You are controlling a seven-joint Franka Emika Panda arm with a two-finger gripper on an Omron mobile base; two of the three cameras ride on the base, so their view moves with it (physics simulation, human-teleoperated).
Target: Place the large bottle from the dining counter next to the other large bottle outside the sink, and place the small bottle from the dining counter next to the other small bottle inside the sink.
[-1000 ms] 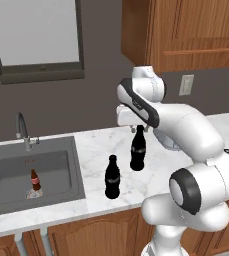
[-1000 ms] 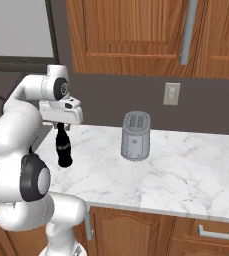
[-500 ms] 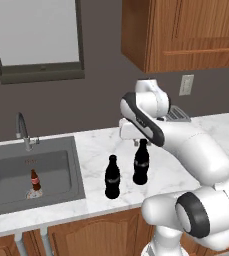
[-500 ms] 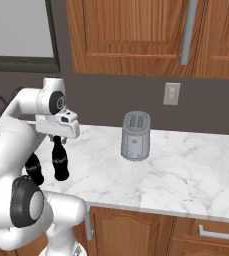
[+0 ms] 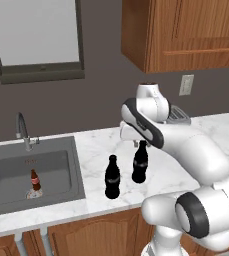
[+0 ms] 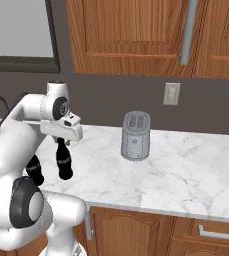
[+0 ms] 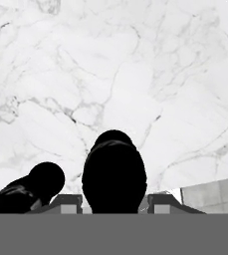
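My gripper (image 5: 140, 144) is shut on the neck of a large dark bottle (image 5: 140, 164) that stands upright, its base at or just above the marble worktop (image 5: 186, 150). Just to its left stands the other large bottle (image 5: 112, 177), outside the sink (image 5: 61, 170). From the right base, the held bottle (image 6: 63, 161) hangs below the gripper (image 6: 62, 142), and the other bottle (image 6: 35, 170) is partly behind my arm. In the hand view, the held bottle's top (image 7: 114, 172) sits between the fingertips (image 7: 65, 201), with its neighbour (image 7: 33, 189) at lower left. A small bottle (image 5: 34, 181) stands inside the sink. The dining counter is out of view.
A curved silver tap (image 5: 22, 131) rises behind the basin. A grey toaster (image 6: 135, 136) stands on the worktop to the right, below the wall socket (image 6: 171, 93). Wooden cabinets hang above. Bare marble stretches right of the toaster.
The arm has come down with the large bottle, from above the worktop to beside the other large bottle. Over the last half second it has hardly moved.
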